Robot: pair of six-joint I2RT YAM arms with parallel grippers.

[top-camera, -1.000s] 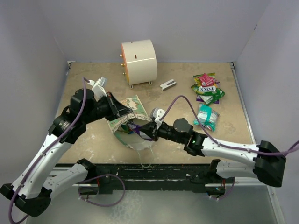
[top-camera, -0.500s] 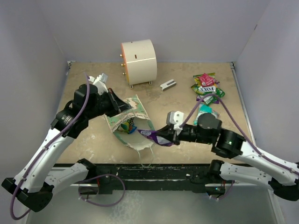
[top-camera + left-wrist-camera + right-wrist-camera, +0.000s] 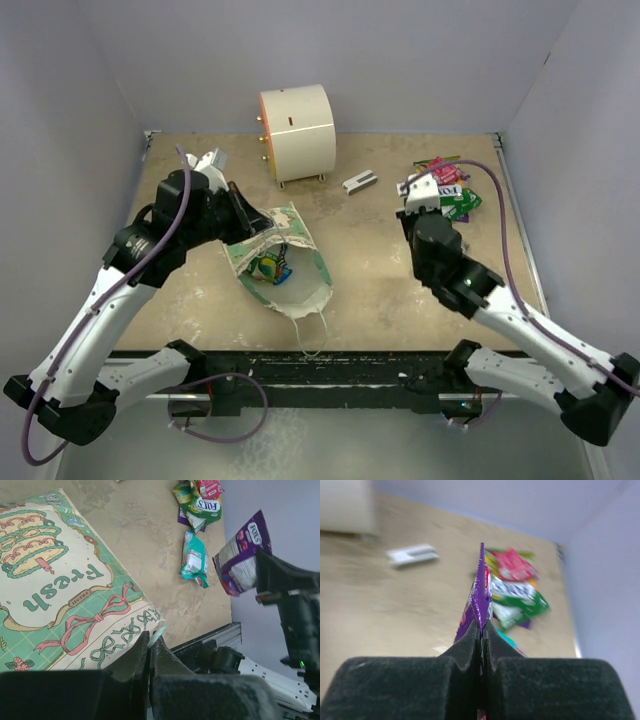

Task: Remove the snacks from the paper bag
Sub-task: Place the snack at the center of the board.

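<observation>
from above, my right claw (image 3: 412, 197) hung just short of the heap of shiny snack packets (image 3: 447, 192) at far right; the mint-green paper bag (image 3: 288, 262) lay well left. left wrist: my left claw (image 3: 150, 647) clamped its cord handle. right wrist: right claw pinched a flat purple packet (image 3: 480, 592), heap dead ahead.

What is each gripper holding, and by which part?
The right gripper pinches a purple snack packet by one edge. The left gripper is shut on the paper bag, gripping its thin cord handle.
</observation>
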